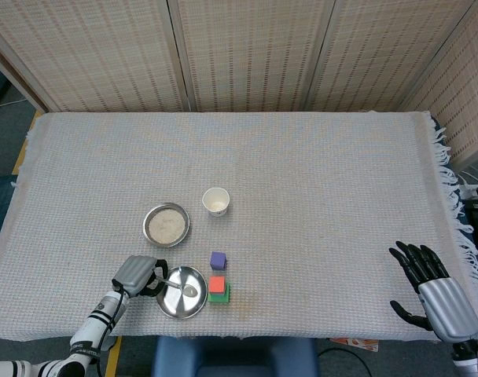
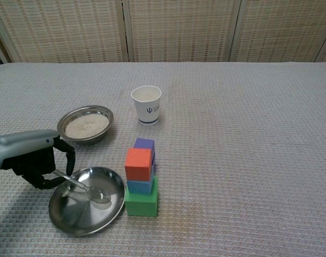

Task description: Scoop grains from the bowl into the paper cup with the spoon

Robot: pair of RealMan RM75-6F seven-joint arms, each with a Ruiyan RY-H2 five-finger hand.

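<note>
The left robot hand grips the spoon over an empty dish — next, set it down in the dish.

Bright, even overhead light; soft short shadows beside block stack; dull reflections in empty steel dish; both views sharp, slight wide-angle bend at edges

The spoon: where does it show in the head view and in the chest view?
Head view: the spoon lies lower left of centre, over the empty metal dish, its handle in the left hand.
Chest view: the spoon is at lower left, over the same dish.
Shared landmark: the block stack right of the dish.
</note>
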